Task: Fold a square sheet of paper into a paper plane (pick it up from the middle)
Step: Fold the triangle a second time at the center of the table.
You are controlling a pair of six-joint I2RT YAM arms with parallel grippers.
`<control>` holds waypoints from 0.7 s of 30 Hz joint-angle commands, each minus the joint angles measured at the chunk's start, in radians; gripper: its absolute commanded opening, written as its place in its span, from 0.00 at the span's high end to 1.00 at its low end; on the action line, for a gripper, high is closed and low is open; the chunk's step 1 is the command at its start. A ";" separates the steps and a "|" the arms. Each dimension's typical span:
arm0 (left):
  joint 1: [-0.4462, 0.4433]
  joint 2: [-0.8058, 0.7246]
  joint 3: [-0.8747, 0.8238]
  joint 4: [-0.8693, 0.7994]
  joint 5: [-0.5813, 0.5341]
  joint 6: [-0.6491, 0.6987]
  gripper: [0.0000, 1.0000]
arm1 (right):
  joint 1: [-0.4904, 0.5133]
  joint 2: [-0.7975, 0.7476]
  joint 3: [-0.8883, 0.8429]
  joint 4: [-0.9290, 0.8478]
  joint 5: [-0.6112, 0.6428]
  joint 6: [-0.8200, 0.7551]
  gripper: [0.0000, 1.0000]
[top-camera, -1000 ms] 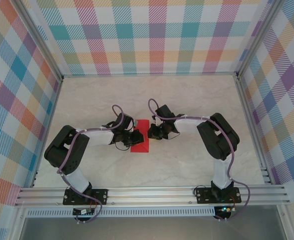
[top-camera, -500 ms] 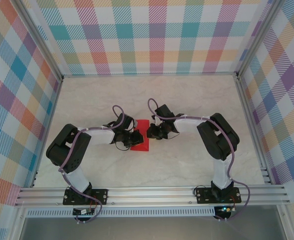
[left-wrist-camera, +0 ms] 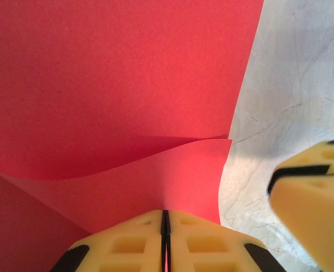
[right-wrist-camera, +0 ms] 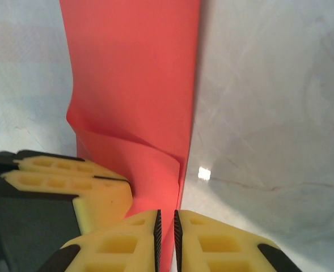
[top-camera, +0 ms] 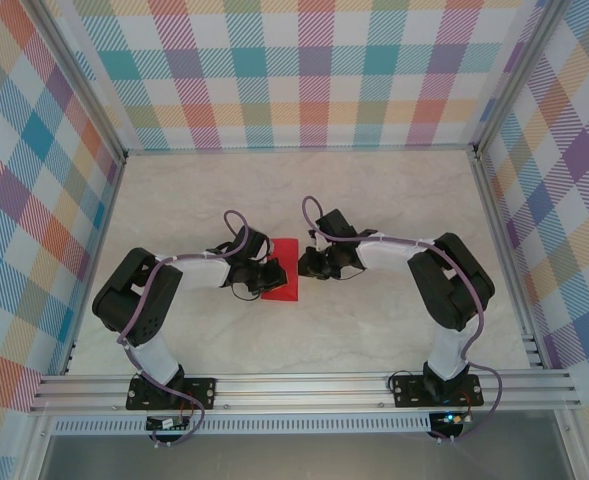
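Note:
The square sheet of paper (top-camera: 284,284) is bright red and lies partly folded on the table's middle, between my two grippers. In the left wrist view a loose upper layer of the paper (left-wrist-camera: 115,85) curls up, and my left gripper (left-wrist-camera: 165,218) is shut on its near edge. My left gripper (top-camera: 270,272) sits at the paper's left side. My right gripper (top-camera: 305,265) sits at its right side. In the right wrist view the paper (right-wrist-camera: 132,73) runs away as a long strip, and my right gripper (right-wrist-camera: 167,222) hovers just over its right edge, the jaws a sliver apart. A paper plane is out of view.
The pale marbled table (top-camera: 374,200) has free room on all sides of the paper. Checked walls and aluminium posts (top-camera: 499,210) bound it. The other arm's yellow fingers (left-wrist-camera: 311,209) (right-wrist-camera: 76,181) stand very close in each wrist view.
My right arm's elbow and forearm have swung a little to the right. Both grippers stay at the paper, which has not visibly shifted.

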State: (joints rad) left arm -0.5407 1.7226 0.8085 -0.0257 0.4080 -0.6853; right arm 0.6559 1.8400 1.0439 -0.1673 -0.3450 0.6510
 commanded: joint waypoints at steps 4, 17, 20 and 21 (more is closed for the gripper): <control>0.005 0.022 0.009 -0.031 -0.035 -0.008 0.90 | 0.029 -0.046 -0.041 0.015 -0.080 0.034 0.87; 0.005 0.026 0.001 -0.026 -0.034 -0.010 0.91 | 0.069 -0.021 -0.049 0.042 -0.120 0.052 0.90; 0.005 0.026 -0.001 -0.026 -0.036 -0.014 0.91 | 0.071 -0.007 -0.050 0.039 -0.121 0.052 0.90; 0.005 0.026 -0.002 -0.026 -0.037 -0.015 0.91 | 0.071 -0.003 -0.049 0.034 -0.121 0.050 0.90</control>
State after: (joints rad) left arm -0.5407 1.7233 0.8089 -0.0246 0.4072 -0.6918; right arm 0.7212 1.8317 1.0019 -0.1463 -0.4400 0.6960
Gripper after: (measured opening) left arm 0.091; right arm 0.100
